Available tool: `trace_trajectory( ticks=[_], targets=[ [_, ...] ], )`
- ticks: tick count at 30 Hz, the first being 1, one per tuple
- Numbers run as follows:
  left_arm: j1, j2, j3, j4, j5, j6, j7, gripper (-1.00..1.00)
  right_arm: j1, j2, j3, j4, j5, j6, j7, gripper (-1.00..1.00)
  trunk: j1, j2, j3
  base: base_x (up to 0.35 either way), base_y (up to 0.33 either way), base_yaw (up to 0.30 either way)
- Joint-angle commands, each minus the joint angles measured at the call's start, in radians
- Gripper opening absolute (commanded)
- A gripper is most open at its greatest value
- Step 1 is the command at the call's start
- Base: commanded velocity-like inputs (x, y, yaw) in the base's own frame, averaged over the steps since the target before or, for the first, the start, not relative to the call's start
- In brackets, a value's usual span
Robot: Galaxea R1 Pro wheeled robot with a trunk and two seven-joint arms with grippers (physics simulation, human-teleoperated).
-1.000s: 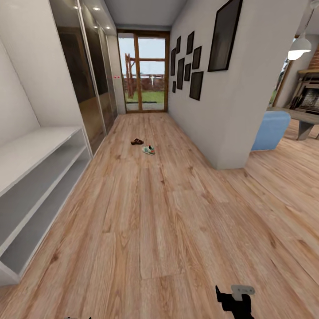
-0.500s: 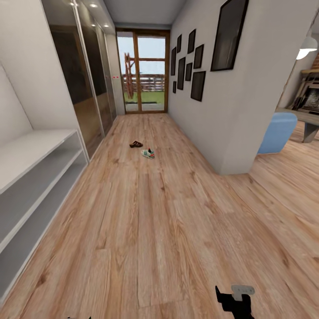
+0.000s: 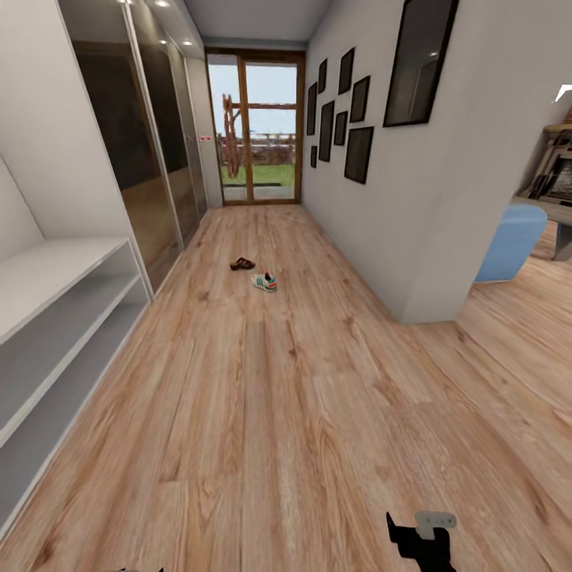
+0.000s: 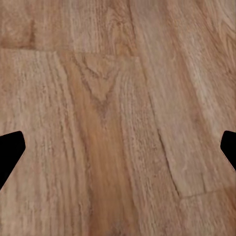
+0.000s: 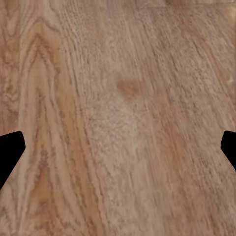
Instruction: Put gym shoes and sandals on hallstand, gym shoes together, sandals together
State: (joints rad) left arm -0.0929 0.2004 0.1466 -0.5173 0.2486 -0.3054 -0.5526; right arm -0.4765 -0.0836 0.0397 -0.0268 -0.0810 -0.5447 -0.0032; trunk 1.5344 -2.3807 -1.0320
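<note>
Far down the corridor floor (image 3: pixel 270 397) lie a cream-white gym shoe (image 3: pixel 265 281) with green stripes and, just beyond it to the left, a dark brown sandal (image 3: pixel 242 263). Whether a second shoe of either pair lies with them is too small to tell. The hallstand (image 3: pixel 56 318), a pale grey low bench with two open shelf tiers, runs along the left wall. My right gripper (image 3: pixel 421 540) hangs low at the near edge, far from the shoes. In the wrist views my left gripper (image 4: pixel 118 152) and right gripper (image 5: pixel 118 152) are open over bare planks, holding nothing.
Mirrored wardrobe doors (image 3: pixel 151 159) line the left wall past the bench. A glass door (image 3: pixel 254 131) ends the corridor. The right wall (image 3: pixel 413 183) with dark picture frames ends at a corner, beyond which stands a blue seat (image 3: pixel 508 242).
The whole head picture has shifted: the camera has moved on down the corridor and the bench has slid towards the left edge. The shoes lie where they were, and both arms keep their pose.
</note>
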Motion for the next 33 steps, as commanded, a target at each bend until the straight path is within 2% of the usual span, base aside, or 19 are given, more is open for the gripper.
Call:
trace_trajectory(
  ticks=[1,33],
  targets=[
    [-0.001,0.0,0.002,0.001,0.008,0.002,-0.008,1.0,-0.001,0.0,0.005,0.001,-0.008,-0.003,0.0,1.0,0.0,0.0,-0.001,0.339,0.0,0.0],
    [-0.001,-0.001,0.002,0.002,0.008,0.002,-0.009,1.0,-0.001,0.003,0.006,0.001,-0.008,-0.004,-0.001,1.0,0.0,0.0,-0.001,0.339,0.0,0.0]
  ],
)
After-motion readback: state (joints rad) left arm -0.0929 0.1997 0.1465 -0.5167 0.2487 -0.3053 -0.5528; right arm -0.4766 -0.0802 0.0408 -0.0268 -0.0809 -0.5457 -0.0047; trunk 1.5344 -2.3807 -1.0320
